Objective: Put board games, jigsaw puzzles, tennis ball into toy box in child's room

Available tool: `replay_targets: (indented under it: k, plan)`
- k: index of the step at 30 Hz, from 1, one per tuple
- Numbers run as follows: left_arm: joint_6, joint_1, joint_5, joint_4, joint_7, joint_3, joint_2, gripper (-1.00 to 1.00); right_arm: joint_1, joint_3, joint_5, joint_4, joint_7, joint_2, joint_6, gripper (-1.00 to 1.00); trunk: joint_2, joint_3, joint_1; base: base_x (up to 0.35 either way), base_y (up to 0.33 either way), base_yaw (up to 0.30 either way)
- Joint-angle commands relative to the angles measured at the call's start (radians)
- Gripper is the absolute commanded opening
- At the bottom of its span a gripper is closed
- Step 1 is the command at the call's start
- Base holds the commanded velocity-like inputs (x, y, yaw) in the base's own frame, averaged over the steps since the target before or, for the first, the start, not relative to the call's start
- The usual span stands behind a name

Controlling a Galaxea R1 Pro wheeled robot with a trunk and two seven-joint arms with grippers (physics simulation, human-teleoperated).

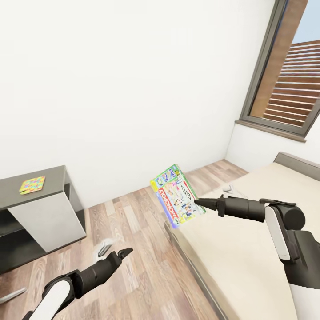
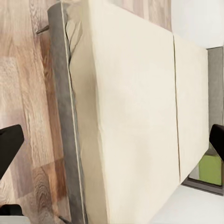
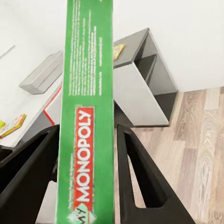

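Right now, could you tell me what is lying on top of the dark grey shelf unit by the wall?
A jigsaw puzzle lies flat on the grey shelf unit. In the right wrist view the Monopoly box held in the right gripper covers part of that top.

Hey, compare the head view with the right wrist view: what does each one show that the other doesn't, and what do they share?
Head view alone: the bed with its beige mattress, a window, the left claw open and empty above the plank floor, and the printed face of the Monopoly box.

Right wrist view alone: the box's green edge reading MONOPOLY, plus a light grey toy box on the pale table.

Both: the right claw shut on the Monopoly box, the grey shelf unit with a jigsaw puzzle on top, and wood floor.
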Motion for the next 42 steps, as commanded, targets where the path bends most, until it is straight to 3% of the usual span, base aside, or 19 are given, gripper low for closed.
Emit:
replay_targets:
  k: [1, 7, 24, 28, 30, 32, 34, 35, 36, 39, 42]
  plan:
    - [0.000, -0.001, 0.011, -0.001, 0.010, -0.001, 0.001, 1.00, -0.001, -0.001, -0.002, -0.001, 0.005, 0.000, 0.004, -1.00, 0.005, 0.002, -0.003, 0.000, 0.000, 0.291]
    - [0.000, -0.001, 0.011, -0.004, 0.008, -0.001, 0.002, 1.00, -0.001, 0.002, -0.002, -0.001, 0.005, 0.000, 0.004, -1.00, 0.047, 0.025, -0.026, 0.000, 0.000, 0.288]
    - [0.002, -0.003, 0.012, -0.005, 0.006, -0.002, 0.000, 1.00, -0.001, 0.000, -0.001, -0.001, 0.005, -0.001, 0.004, -1.00, 0.047, 0.037, -0.026, 0.000, 0.000, 0.285]
    - [0.011, -0.042, 0.019, -0.006, 0.007, 0.003, 0.000, 1.00, -0.015, -0.003, 0.003, 0.003, 0.002, -0.004, 0.004, -1.00, 0.047, 0.039, -0.026, 0.000, 0.000, 0.285]
    - [0.028, -0.076, 0.027, -0.006, 0.009, 0.036, 0.002, 1.00, -0.042, -0.013, 0.008, 0.030, -0.003, -0.008, 0.004, -1.00, 0.047, 0.040, -0.026, 0.000, 0.000, 0.285]
    - [0.085, -0.121, 0.043, -0.006, 0.012, 0.096, -0.001, 1.00, -0.095, -0.018, 0.013, 0.091, -0.021, -0.007, 0.004, -1.00, 0.047, 0.041, -0.026, 0.000, 0.000, 0.285]
    - [0.147, -0.180, 0.059, -0.006, 0.020, 0.149, -0.005, 1.00, -0.176, -0.019, 0.017, 0.187, -0.083, -0.003, 0.004, -1.00, 0.047, 0.043, -0.026, 0.000, 0.000, 0.285]
    - [0.211, -0.271, 0.096, -0.006, 0.030, 0.222, 0.001, 1.00, -0.317, -0.012, 0.019, 0.362, -0.255, 0.018, 0.004, -1.00, 0.047, 0.043, -0.026, 0.000, 0.000, 0.285]
    - [0.237, -0.294, 0.124, -0.006, 0.032, 0.258, 0.007, 1.00, -0.354, -0.006, 0.019, 0.418, -0.309, 0.040, 0.004, -1.00, 0.047, 0.044, -0.026, 0.000, 0.000, 0.285]
    - [0.296, -0.323, 0.202, -0.006, 0.035, 0.353, 0.041, 1.00, -0.405, 0.003, 0.016, 0.465, -0.391, 0.084, 0.004, -1.00, 0.047, 0.045, -0.026, 0.000, 0.000, 0.285]
    - [0.308, -0.327, 0.252, -0.007, 0.036, 0.371, 0.049, 1.00, -0.411, 0.006, 0.014, 0.463, -0.404, 0.093, 0.004, -1.00, 0.047, 0.046, -0.026, 0.000, 0.000, 0.200]
